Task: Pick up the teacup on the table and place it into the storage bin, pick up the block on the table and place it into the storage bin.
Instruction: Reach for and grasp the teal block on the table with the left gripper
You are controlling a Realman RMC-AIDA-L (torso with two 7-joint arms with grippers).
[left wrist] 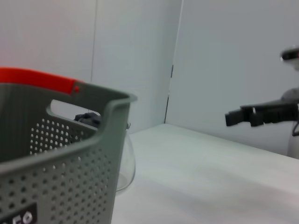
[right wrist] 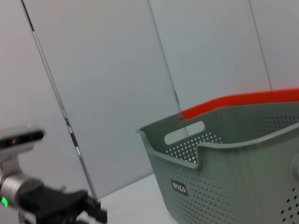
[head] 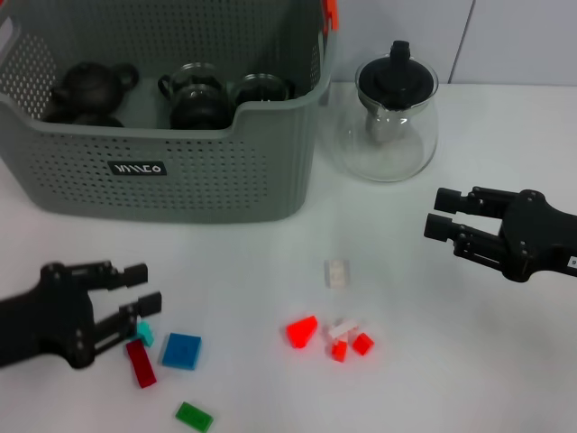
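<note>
The grey-green storage bin [head: 162, 171] stands at the back left and also shows in the left wrist view [left wrist: 60, 177] and the right wrist view [right wrist: 233, 163]. Two glass teacups [head: 194, 97] and a dark teapot [head: 90, 88] sit inside it. Several blocks lie on the table: a white block [head: 336, 272], a red one [head: 302, 331], a blue one [head: 181, 350] and a teal one [head: 144, 335]. My left gripper [head: 142, 289] is open and empty at the front left, high above the teal block. At the right, my right gripper [head: 435, 213] is open and empty, pointing toward the middle.
A clear glass teapot with a black lid [head: 389, 117] stands right of the bin. A small red and white cluster [head: 349, 338], a dark red block [head: 140, 363] and a green block [head: 193, 416] lie near the front.
</note>
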